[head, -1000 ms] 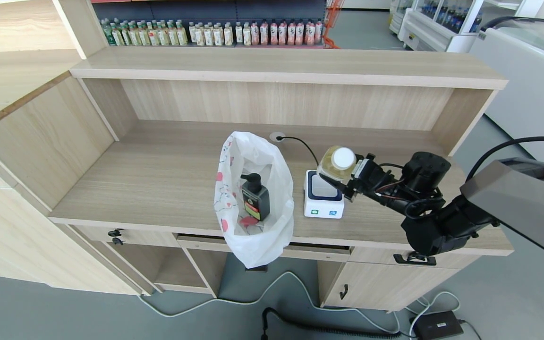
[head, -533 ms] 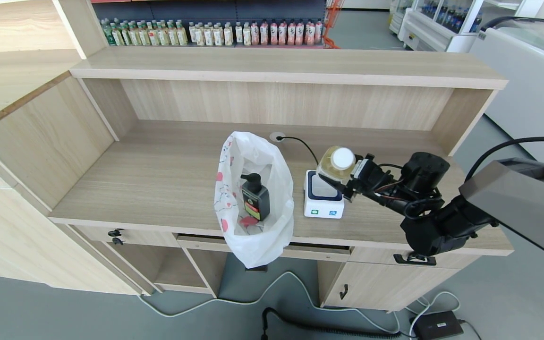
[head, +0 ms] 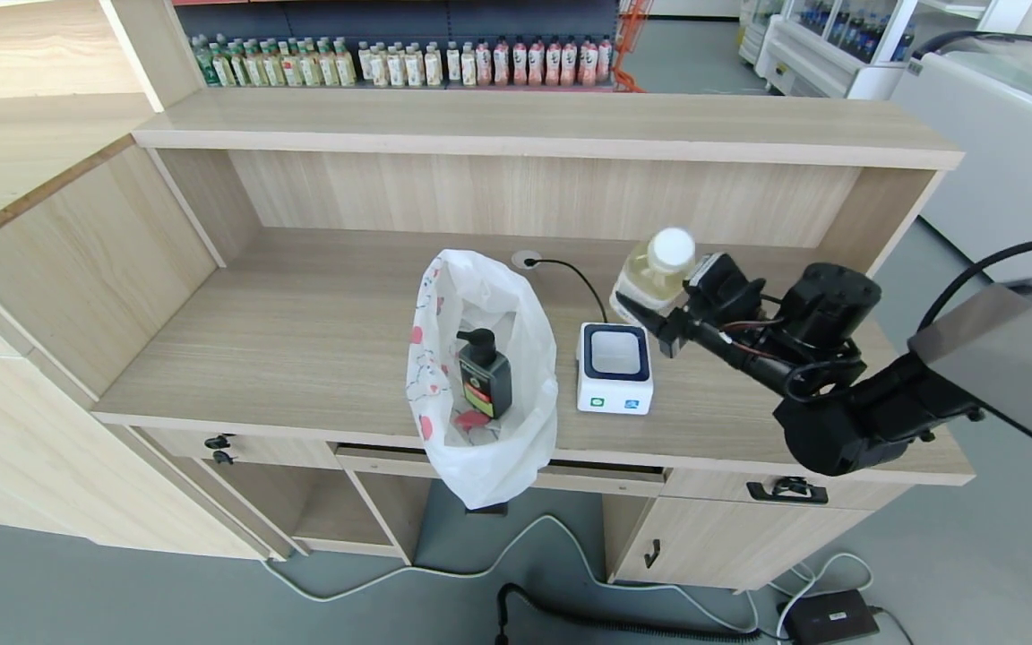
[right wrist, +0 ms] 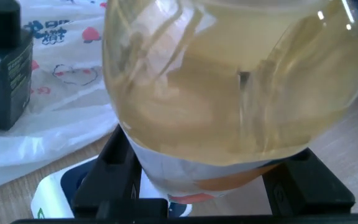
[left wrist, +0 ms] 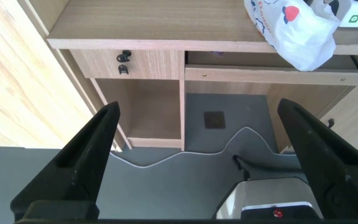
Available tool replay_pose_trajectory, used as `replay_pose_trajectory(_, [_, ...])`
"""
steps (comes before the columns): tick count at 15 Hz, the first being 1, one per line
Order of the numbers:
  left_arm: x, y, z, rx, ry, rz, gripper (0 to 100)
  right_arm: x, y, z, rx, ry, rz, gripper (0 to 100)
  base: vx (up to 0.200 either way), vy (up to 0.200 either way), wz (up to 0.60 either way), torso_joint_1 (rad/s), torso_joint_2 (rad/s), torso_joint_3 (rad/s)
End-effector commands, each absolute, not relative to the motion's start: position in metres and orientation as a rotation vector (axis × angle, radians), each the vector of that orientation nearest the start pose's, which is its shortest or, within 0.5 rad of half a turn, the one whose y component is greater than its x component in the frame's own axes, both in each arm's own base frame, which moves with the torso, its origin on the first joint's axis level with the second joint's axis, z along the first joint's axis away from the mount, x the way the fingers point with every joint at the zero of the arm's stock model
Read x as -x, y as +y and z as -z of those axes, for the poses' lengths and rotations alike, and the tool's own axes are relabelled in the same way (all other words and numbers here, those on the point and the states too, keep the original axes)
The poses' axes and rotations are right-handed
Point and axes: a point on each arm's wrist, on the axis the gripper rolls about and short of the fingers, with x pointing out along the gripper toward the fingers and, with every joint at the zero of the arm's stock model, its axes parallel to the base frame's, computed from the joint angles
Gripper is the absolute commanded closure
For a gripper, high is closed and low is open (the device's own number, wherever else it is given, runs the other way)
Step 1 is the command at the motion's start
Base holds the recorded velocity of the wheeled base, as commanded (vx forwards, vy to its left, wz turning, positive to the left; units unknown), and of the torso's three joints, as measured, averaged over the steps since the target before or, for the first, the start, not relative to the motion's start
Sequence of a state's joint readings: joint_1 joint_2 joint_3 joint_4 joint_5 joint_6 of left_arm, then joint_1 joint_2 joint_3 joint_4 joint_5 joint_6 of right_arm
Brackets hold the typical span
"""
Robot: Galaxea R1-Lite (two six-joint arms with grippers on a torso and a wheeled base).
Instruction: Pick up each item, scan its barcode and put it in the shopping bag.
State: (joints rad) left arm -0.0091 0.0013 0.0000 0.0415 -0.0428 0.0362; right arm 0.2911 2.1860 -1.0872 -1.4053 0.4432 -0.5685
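Right gripper clamped on the white-capped bottle of yellow liquid, held tilted above the counter, just behind the scanner and off its window. Once the code reads, the carry to the shopping bag wants height: pass over the scanner, clear the floppy rim, then lower beside the black pump bottle standing inside, not onto it. Left gripper hangs low before the counter front, fingers apart and holding nothing.
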Motion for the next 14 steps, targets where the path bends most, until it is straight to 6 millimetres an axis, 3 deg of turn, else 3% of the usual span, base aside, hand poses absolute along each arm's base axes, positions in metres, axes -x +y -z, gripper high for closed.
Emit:
replay_pose_trajectory(1, [0.023,-0.001,-0.071,-0.035,0.042,0.053,0,-0.351,0.120,-0.204,0.388,-0.457,-0.477,100,0.000,0.000,0.00,0.000,0.00,0.000])
replay_pose_trajectory(4, [0.023,-0.001,-0.071,-0.035,0.042,0.053,0,-0.316,0.101,-0.222,0.202,-0.308,-0.329,100,0.000,0.000,0.00,0.000,0.00,0.000])
replay_pose_trajectory(6, [0.023,-0.001,-0.071,-0.035,0.042,0.053,0,-0.303,0.091,-0.226,0.170,-0.269,-0.301,100,0.000,0.000,0.00,0.000,0.00,0.000])
replay_pose_trajectory(14, [0.023,-0.001,-0.071,-0.035,0.042,0.053,0,-0.289,0.091,-0.242,0.075,-0.249,-0.326,100,0.000,0.200,0.00,0.004,0.00,0.005])
